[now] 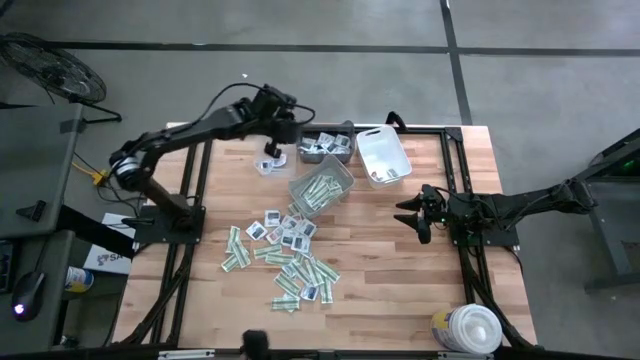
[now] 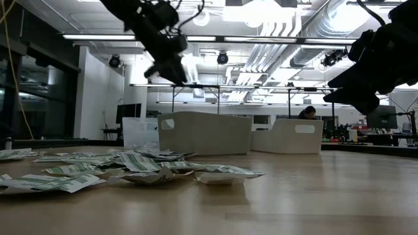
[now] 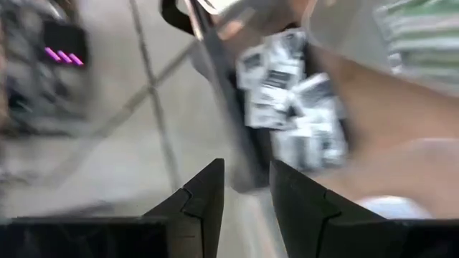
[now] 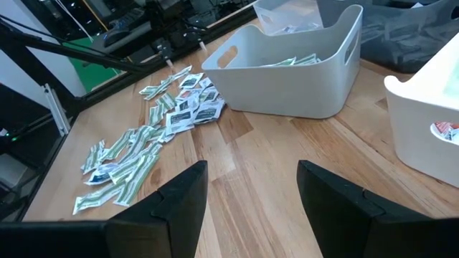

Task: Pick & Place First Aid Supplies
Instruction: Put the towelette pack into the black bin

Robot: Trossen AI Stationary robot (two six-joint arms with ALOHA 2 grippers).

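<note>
The first aid supplies (image 1: 287, 257) lie as a loose pile of green-and-white strips and squarish white packets on the wooden table's middle; the right wrist view shows the pile (image 4: 147, 147) too. More white packets (image 3: 290, 93) fill a dark bin (image 1: 326, 146), and green strips sit in a light grey bin (image 1: 322, 190). My left gripper (image 1: 272, 148) hangs above the table's far left part, beside the dark bin, open, with nothing between its fingers (image 3: 246, 166). My right gripper (image 1: 408, 215) waits open at the table's right side (image 4: 251, 172).
A white bin (image 1: 383, 156) stands at the far right of the bins. A clear bin (image 1: 267, 165) sits below my left gripper. A big round white tub (image 1: 470, 330) stands at the near right corner. Bare wood lies between pile and right arm.
</note>
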